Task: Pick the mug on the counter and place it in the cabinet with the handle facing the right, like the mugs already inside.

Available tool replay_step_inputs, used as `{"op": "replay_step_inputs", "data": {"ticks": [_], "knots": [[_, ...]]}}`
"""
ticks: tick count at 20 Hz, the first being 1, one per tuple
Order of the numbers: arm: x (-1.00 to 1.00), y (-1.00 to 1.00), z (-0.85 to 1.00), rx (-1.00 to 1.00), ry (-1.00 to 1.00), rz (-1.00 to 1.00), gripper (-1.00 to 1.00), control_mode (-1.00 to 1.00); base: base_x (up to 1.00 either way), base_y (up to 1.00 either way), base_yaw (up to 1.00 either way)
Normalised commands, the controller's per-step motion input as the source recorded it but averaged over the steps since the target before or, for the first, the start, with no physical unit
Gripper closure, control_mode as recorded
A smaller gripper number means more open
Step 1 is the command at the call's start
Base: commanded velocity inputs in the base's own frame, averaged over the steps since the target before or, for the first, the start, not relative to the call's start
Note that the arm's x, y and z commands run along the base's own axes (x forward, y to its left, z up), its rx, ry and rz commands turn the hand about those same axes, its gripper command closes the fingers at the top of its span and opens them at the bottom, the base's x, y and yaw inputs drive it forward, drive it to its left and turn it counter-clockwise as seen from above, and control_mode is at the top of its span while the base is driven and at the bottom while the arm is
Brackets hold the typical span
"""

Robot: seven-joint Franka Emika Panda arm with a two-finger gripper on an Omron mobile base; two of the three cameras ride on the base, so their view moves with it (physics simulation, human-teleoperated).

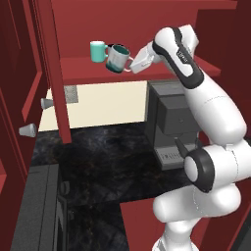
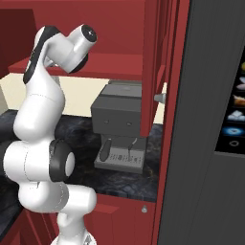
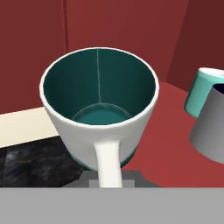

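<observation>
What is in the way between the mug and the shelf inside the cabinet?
Nothing visible. The end effector holds the mug tilted at the front edge of the cabinet shelf. The teal mug stands beside it, leaving bare shelf near the mug.

A solid teal mug (image 1: 98, 51) with a white inside is seen upright on the red shelf; beside it in the hand view a plain grey mug (image 3: 211, 127) is partly cut off. A dark grey coffee machine (image 2: 118, 125) is set below. Two pale cone-shaped knobs (image 1: 28, 130) are seen at left. A dark appliance panel with food icons (image 2: 235, 115) is shown at right.
</observation>
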Motion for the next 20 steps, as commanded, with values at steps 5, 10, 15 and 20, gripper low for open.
{"op": "replay_step_inputs", "data": {"ticks": [5, 10, 15, 20], "knots": [[0.16, 0.00, -0.04, 0.00, 0.00, 0.00, 1.00, -1.00, 0.00, 0.00, 0.00], [0.20, 0.00, -0.01, 0.00, 0.00, 0.00, 1.00, -1.00, 0.00, 0.00, 0.00], [0.25, 0.00, 0.00, 0.00, 0.00, 0.01, 1.00, -1.00, 0.00, 0.00, 0.00], [0.18, 0.00, 0.00, 0.00, 0.00, 0.02, 1.00, -1.00, 0.00, 0.00, 0.00]]}}
